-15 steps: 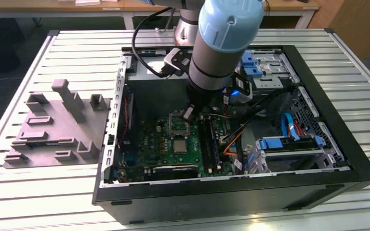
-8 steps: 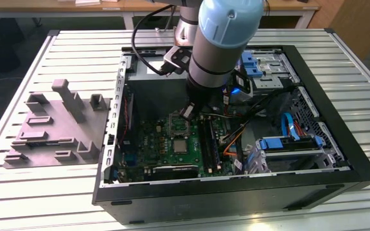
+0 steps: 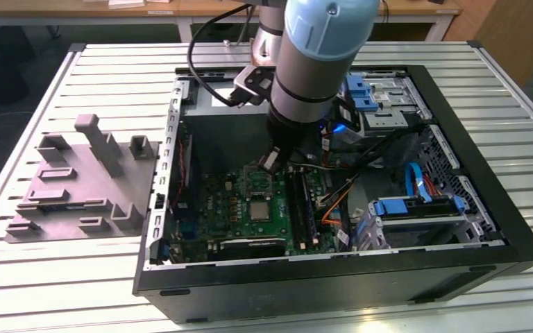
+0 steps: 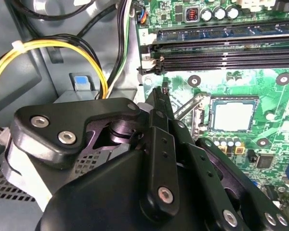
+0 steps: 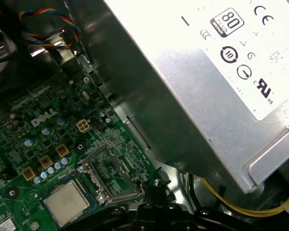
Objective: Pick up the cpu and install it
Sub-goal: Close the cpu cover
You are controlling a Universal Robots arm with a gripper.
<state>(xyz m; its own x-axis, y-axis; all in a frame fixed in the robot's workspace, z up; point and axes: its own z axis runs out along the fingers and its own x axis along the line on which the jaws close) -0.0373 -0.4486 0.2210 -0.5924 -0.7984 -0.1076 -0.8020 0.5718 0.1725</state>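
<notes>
The arm reaches down into the open computer case [image 3: 488,208] that lies on the slatted table [image 3: 109,69]. Its gripper [image 3: 268,164] hangs over the green motherboard [image 3: 239,208], close above the raised metal socket frame [image 5: 106,173]. Its fingers are together; in the second wrist view the black linkage narrows to a tip with nothing visibly between it.

The cpu [image 3: 260,209] sits flat in the square socket [image 4: 232,113] near the middle of the motherboard, its pale grey top showing in both wrist views, just beside the gripper tip and not touching it.

The silver power supply [image 5: 197,82] stands at the case's far edge. A grey moulded tray [image 3: 81,180] lies on the table beside the case, toward the exterior view's left.
</notes>
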